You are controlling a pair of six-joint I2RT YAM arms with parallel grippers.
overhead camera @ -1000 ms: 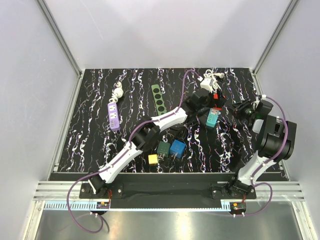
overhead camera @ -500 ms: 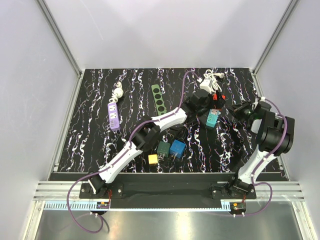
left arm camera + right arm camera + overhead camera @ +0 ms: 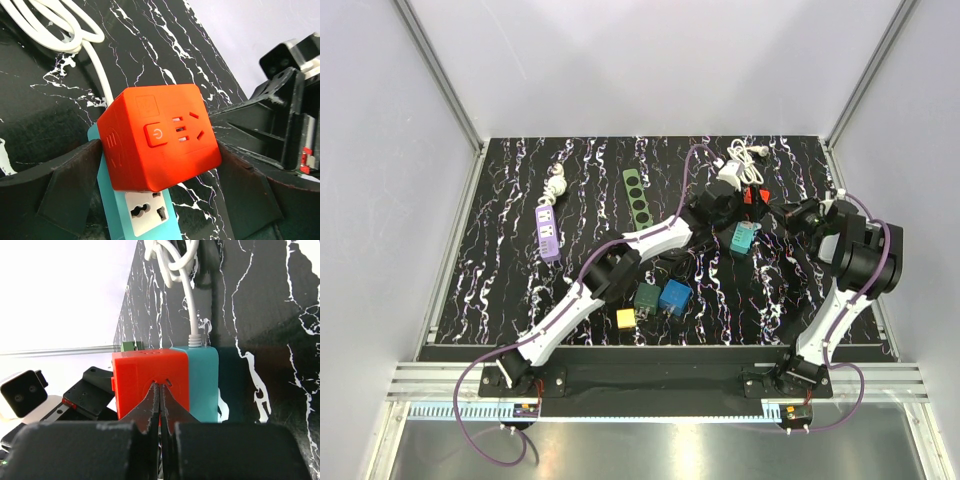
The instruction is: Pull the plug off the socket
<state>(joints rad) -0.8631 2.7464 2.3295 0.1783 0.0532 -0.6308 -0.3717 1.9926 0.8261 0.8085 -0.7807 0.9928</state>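
An orange cube plug [image 3: 160,140] sits in the end outlet of a teal socket strip [image 3: 150,215] at the back right of the table [image 3: 520,290]. My left gripper [image 3: 157,152] straddles the cube, a finger pressed against each side. My right gripper [image 3: 160,387] is shut, its joined tips touching the cube's [image 3: 150,382] side face, with the teal strip [image 3: 202,385] just beyond. From above, the cube [image 3: 752,196] lies between the left gripper [image 3: 730,200] and the right gripper [image 3: 782,213], and the strip [image 3: 743,237] reaches towards me. The strip's white cable [image 3: 740,155] is coiled behind.
A purple power strip [image 3: 549,232], a white plug [image 3: 556,184] and a green strip [image 3: 639,196] lie at the left and middle. Near the front stand a dark green cube [image 3: 647,296], a blue cube [image 3: 674,297] and a yellow cube [image 3: 625,318]. Walls stand close on three sides.
My right gripper has moved left to the orange cube and shut. The left gripper has closed slightly onto the cube, and the cube and strip have shifted a little.
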